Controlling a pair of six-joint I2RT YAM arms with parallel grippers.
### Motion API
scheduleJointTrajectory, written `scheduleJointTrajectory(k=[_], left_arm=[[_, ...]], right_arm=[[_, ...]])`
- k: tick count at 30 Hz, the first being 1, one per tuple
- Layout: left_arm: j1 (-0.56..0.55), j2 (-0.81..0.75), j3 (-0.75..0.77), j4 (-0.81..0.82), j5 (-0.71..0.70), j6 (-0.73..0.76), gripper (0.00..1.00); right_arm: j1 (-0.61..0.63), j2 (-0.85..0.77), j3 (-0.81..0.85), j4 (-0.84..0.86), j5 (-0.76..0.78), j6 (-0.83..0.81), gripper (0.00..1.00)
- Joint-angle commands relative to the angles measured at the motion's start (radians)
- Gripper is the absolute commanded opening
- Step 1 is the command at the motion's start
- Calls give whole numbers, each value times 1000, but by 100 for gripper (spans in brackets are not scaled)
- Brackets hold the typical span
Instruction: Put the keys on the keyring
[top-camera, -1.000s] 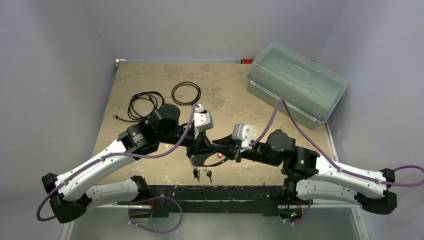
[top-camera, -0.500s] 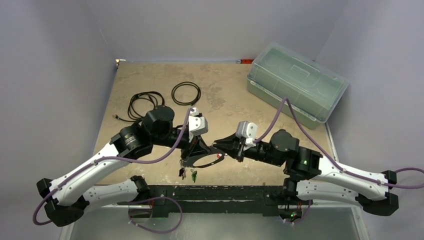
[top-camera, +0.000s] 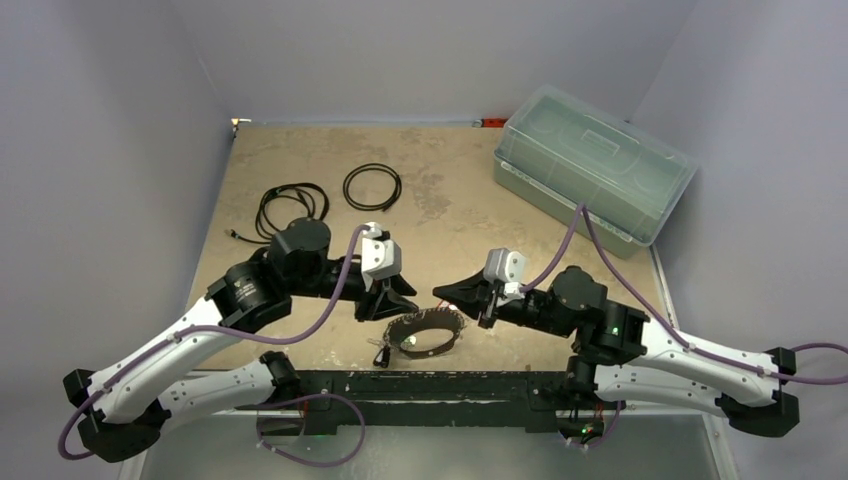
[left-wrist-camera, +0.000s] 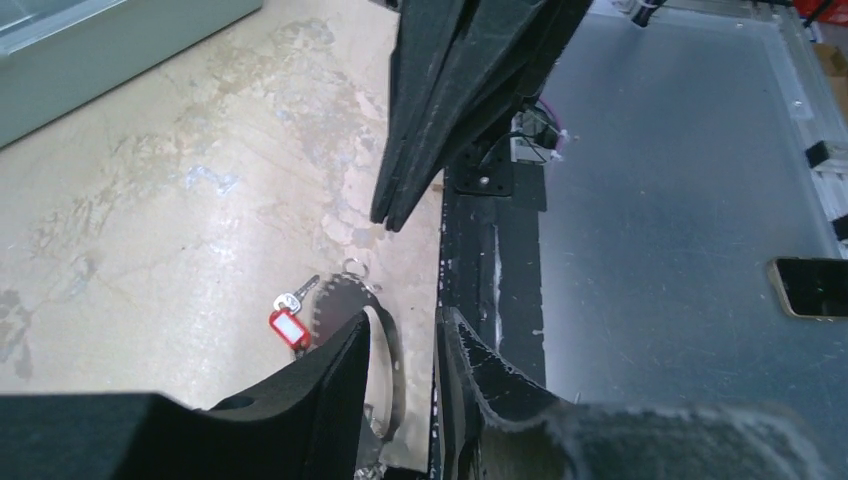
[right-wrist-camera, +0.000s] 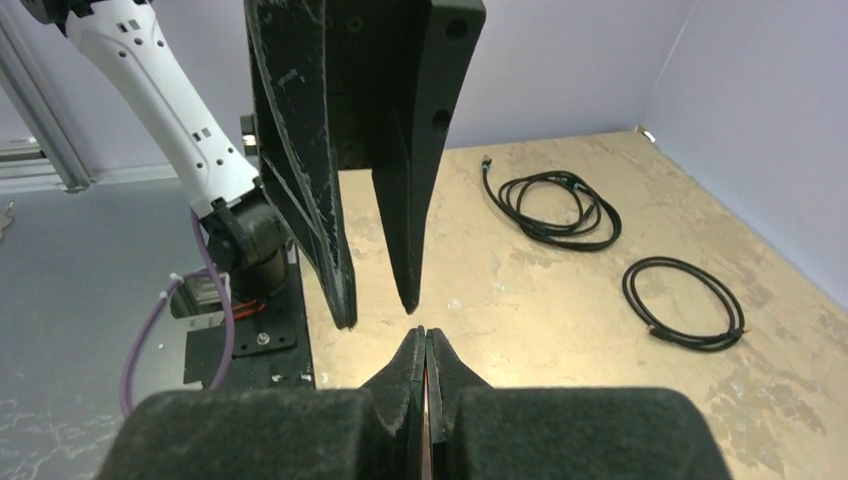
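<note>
The keyring (top-camera: 425, 331), a dark brown bumpy-edged oval loop, lies flat on the tan table (top-camera: 450, 190) near the front edge, between the two grippers. A small dark cluster of keys (top-camera: 380, 352) rests at its near-left end. In the left wrist view a red-headed key (left-wrist-camera: 288, 328) lies against the keyring (left-wrist-camera: 330, 298). My left gripper (top-camera: 402, 298) hovers just left of the ring, open and holding nothing; its fingers (left-wrist-camera: 330, 375) stand apart. My right gripper (top-camera: 447, 292) hangs just beyond the ring's right end, fingers (right-wrist-camera: 412, 360) pressed together, nothing visibly between them.
A clear lidded plastic box (top-camera: 590, 172) sits at the back right. Two black cable coils (top-camera: 372, 186) (top-camera: 291, 208) lie at the back left. The black mounting rail (top-camera: 450, 385) runs along the table's front edge, close in front of the ring.
The ring with its hanging keys, held up between both grippers before, now lies on the table. My left gripper opened and drew back left; my right gripper closed and drew back right.
</note>
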Motion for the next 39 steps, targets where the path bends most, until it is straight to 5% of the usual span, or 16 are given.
scheduleJointTrajectory(k=[1, 7, 9, 11, 14, 17, 20, 26, 39], left_arm=[[-2, -2, -43, 66, -122, 2, 30], [-2, 2, -164, 157, -324, -86, 51], [-2, 15, -220, 217, -387, -140, 56], [-2, 42, -279, 280, -447, -195, 70], [-2, 123, -317, 329, -506, -258, 74], [-3, 195, -300, 328, -565, -296, 74], [-4, 241, -213, 233, -628, -283, 74], [-5, 236, -111, 65, -718, -161, 76], [-3, 79, -253, 146, -767, -125, 76]], right_arm=[[-3, -4, -18, 92, 45, 23, 0], [-3, 6, -77, 109, 453, 226, 2], [-5, 6, -108, 82, 589, 314, 22], [-6, 24, -125, 9, 679, 410, 54], [-44, 91, -106, -192, 754, 612, 73], [-247, 174, -113, -293, 527, 710, 86], [-475, 244, -139, -331, 307, 763, 83], [-495, 313, -218, -217, 152, 833, 84], [-532, 590, -202, -53, 24, 813, 59]])
